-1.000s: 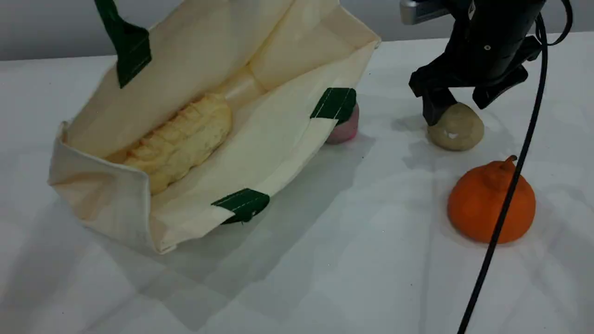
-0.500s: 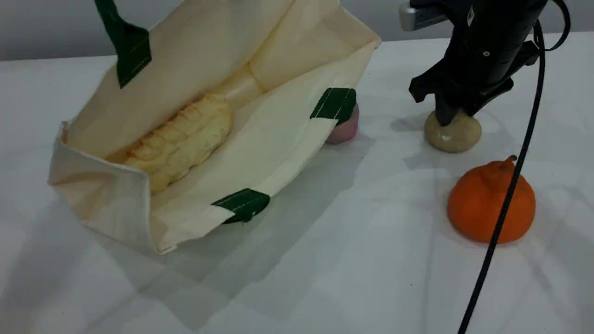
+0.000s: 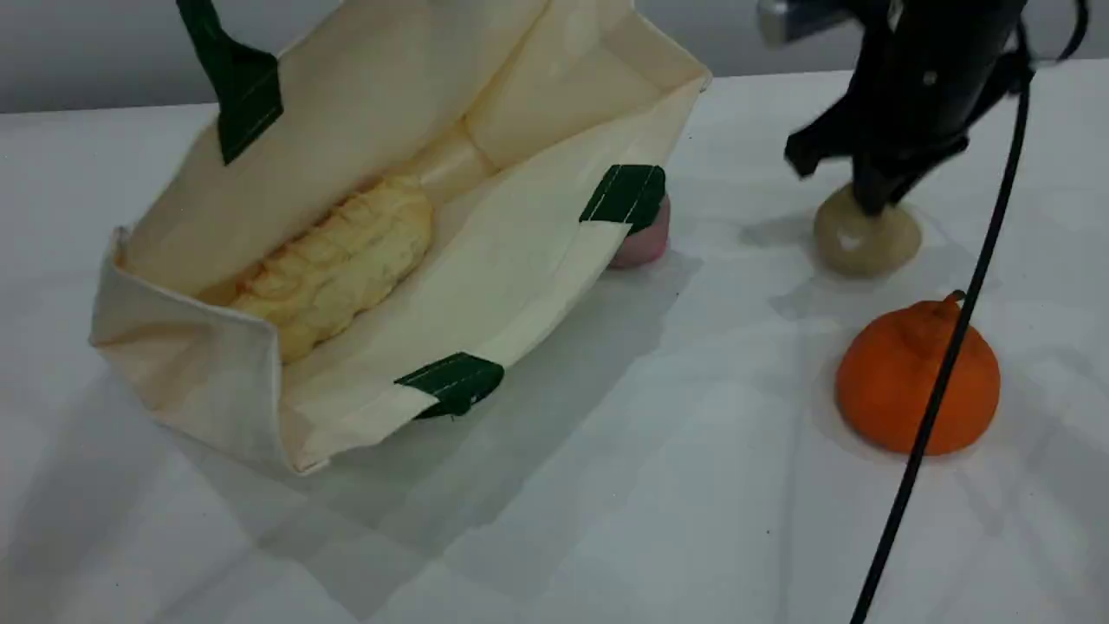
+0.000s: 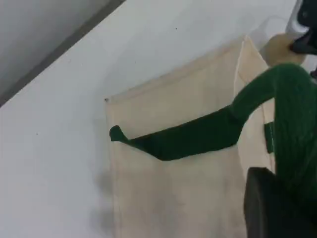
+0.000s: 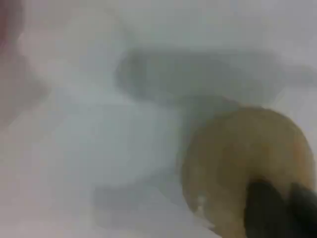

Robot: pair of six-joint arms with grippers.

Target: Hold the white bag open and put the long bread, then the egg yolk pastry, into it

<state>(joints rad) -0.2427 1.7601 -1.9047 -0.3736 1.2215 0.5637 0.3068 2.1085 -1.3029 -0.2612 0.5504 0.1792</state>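
Two sets of jaws are in view, both closed. The right jaws (image 3: 871, 201) reach down from above and pinch the crown of the egg yolk pastry (image 3: 866, 241), their tips pressed together into its soft top. The pastry sits directly beneath them, well to the right of the white bag (image 3: 173, 338); whether it touches the table (image 3: 606, 485) cannot be told. The right arm stands nearly upright over it, and its black cable (image 3: 953, 347) hangs across an orange fruit (image 3: 901, 390) that lies farther from the bag. The left jaws (image 4: 272, 203), seen only in the left wrist view, are clamped on the bag's green handle (image 4: 198, 136), which is pulled upward. The bag's mouth gapes open. The long bread (image 3: 338, 260) lies inside the bag, and a pink ball (image 3: 645, 244) peeks out behind the bag's right rim.
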